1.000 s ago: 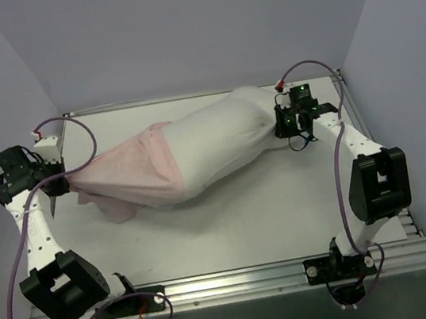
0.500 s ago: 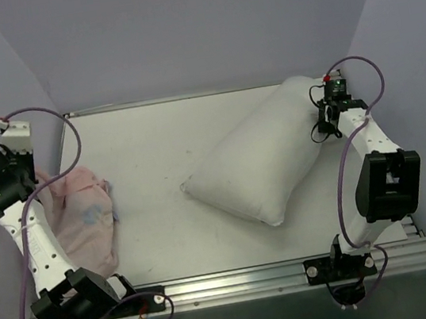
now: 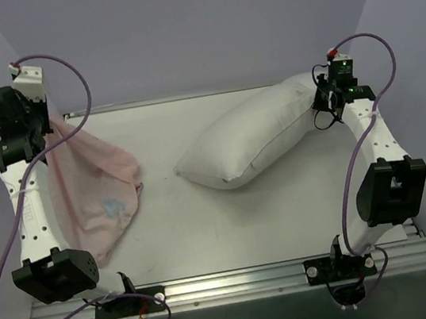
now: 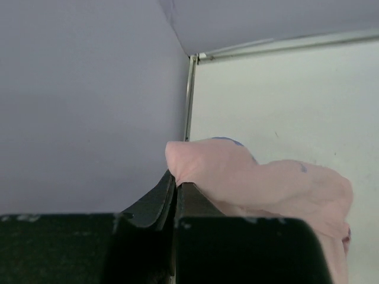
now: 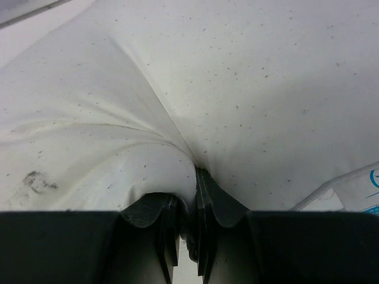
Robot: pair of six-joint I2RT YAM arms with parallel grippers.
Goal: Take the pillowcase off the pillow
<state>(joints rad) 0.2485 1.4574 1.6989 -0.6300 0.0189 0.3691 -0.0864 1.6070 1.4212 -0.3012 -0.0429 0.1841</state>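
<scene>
- pillowcase now fully off, hanging pink-side-out at 9 o'clock, pinched shut in left gripper
- pillow bare at 2 o'clock, corner clamped by right gripper, its other end resting on surface
- removal looks done

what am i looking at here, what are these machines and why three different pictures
Two robot arms are bolted at the near edge of a white table. The wide picture looks down from above and behind them; the other two come from a camera on each wrist, showing its own dark fingers. The left gripper is shut on a pale pink pillowcase, lifted so it drapes down at the table's left side. The right gripper pinches the right end of a plain white pillow, which lies bare on the table. The case is off.
</scene>
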